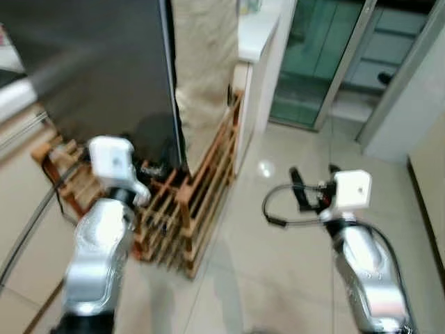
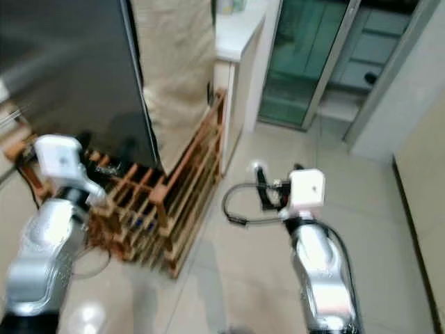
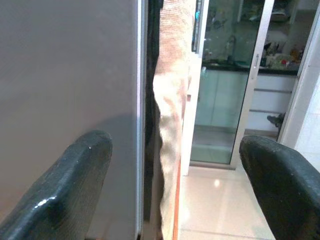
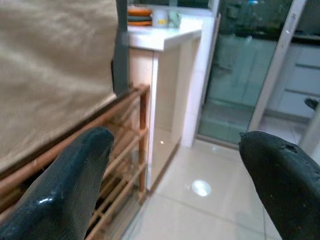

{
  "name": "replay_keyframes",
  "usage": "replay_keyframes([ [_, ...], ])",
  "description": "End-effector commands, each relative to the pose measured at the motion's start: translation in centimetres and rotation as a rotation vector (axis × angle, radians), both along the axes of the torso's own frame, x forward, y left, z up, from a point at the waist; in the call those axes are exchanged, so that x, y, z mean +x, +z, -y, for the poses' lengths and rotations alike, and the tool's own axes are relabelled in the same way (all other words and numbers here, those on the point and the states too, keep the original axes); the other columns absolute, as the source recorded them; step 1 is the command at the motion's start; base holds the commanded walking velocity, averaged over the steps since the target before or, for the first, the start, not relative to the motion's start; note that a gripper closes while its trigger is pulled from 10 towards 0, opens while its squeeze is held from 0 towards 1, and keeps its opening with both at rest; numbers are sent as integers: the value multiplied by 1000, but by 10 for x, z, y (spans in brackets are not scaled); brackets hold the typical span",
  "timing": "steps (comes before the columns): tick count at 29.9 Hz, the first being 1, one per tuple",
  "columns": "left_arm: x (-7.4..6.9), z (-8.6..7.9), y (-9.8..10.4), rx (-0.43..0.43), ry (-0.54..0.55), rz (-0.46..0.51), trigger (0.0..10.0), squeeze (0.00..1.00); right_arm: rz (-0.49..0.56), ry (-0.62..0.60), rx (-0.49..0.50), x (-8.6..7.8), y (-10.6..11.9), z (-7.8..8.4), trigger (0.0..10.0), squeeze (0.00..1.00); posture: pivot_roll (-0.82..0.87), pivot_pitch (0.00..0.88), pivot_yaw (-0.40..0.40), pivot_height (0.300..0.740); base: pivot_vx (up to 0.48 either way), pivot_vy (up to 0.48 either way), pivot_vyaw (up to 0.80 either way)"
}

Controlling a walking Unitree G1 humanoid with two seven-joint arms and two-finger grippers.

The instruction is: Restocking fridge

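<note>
Dark grey metal: the fridge [image 1: 97,69] fills the upper left, its smooth door closed and faintly glossy; we judge it the thing to be restocked, and it is not yet opened.
Wood: a slatted crate [image 1: 188,202] of reddish bars sits on the floor under the fridge, holding it up as a stand.
Cloth: a beige cover [image 1: 205,62] hangs beside the fridge, soft and creased, draped over the fridge's own side.
Left claw [image 3: 175,185]: raised towards the fridge's edge, fingers [image 3: 65,190] spread wide, nothing held; we read this as lining up on the door.
Right claw [image 4: 175,185]: out over the pale tiled floor [image 1: 292,243], clear of the crate, also wide open and empty.
White table [image 4: 165,32]: stands past the cover, with stacked dishes [image 4: 139,15] on top.
Stock: we see no groceries in either claw.
</note>
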State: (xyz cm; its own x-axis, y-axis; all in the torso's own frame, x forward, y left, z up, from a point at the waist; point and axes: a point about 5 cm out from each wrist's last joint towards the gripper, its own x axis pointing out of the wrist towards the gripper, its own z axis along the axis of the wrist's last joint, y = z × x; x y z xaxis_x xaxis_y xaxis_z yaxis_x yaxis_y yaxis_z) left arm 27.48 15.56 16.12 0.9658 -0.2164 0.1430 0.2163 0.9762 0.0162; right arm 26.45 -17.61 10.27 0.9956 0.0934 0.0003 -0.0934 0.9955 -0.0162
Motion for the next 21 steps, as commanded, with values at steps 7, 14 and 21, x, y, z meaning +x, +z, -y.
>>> replay_keyframes([
  [7, 2, 1, 3, 23, -9, 7, 10000, 0, 23, 53, 24, 9, 4, -15, 10000, 0, -22, 0, -37, 740, 480, 0, 0],
  [14, 9, -3, 7, 25, 11, 5, 10000, 0, 35, 61, 27, 15, 5, -19, 10000, 0, -13, 0, -35, 740, 137, 0, 0],
  [21, 10, -9, 12, 28, 28, 22, 10000, 0, 39, 66, 21, 17, 5, -20, 10000, 0, -14, 0, -34, 740, 0, 0, 0],
])
